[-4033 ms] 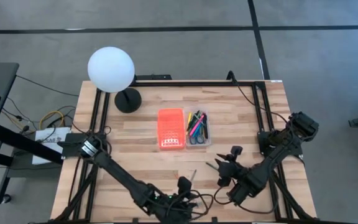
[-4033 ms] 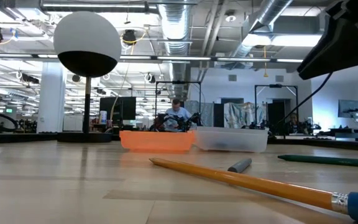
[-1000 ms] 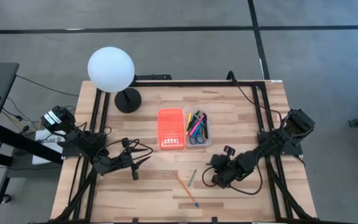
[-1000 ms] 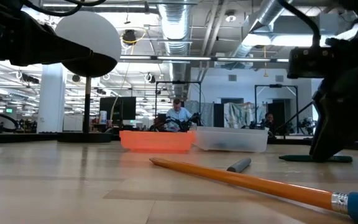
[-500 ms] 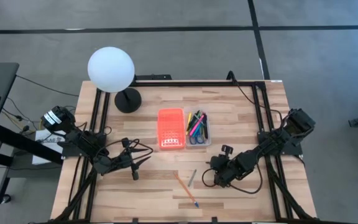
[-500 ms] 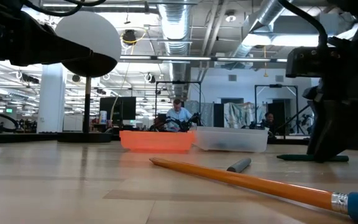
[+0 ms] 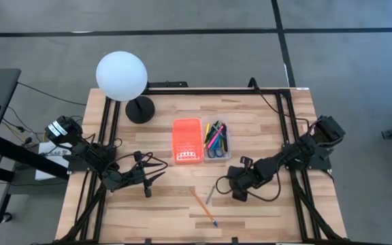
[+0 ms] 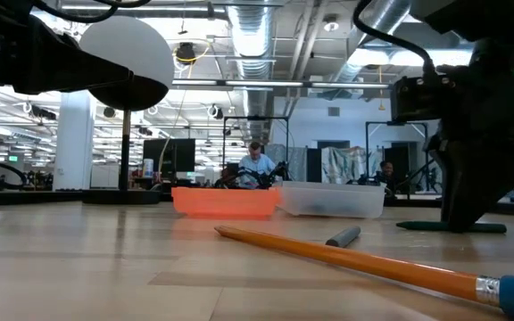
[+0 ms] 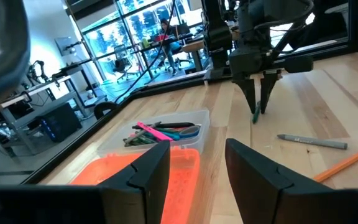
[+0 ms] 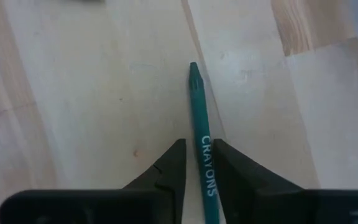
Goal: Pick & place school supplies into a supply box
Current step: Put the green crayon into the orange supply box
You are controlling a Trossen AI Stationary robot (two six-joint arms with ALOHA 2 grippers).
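The right gripper [image 10: 197,165] stood tip-down on the wooden worktop [image 7: 264,122] towards its front edge, its two fingers closing around a green wax crayon [image 10: 201,143] that lay flat on the wood. Two more supplies lay loose just beside it: one grey marker [image 7: 210,194] and one yellow pencil with a blue end [image 7: 202,207]. The clear plastic tray [image 7: 216,140], holding a cluster of coloured pens, sat mid-worktop, touching its one translucent orange lid [image 7: 187,141]. The left gripper [image 7: 150,178] hovered near the left edge, fingers spread and empty. One white globe lamp [image 7: 121,76] stood at the back left corner.
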